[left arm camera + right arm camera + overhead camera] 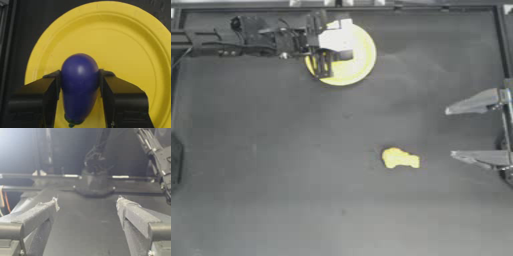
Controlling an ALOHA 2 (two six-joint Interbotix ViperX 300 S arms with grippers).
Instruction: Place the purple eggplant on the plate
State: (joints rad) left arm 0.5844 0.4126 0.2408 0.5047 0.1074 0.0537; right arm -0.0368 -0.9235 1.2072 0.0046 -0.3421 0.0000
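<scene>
**Eggplant held over plate**

Gripping the purple eggplant (79, 86) between closed jaws, the left gripper (330, 56) is positioned over the plate (360, 60) at the table's far side. The right gripper (465, 134) is parked wide open, empty, at the right edge, near a yellow lumpy object (400, 158).

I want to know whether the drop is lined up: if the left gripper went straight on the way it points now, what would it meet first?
Most likely the plate. The left gripper, shut on the purple eggplant, points straight at the plate's yellow face, with nothing else between. How far above it the gripper hangs is unclear.
</scene>
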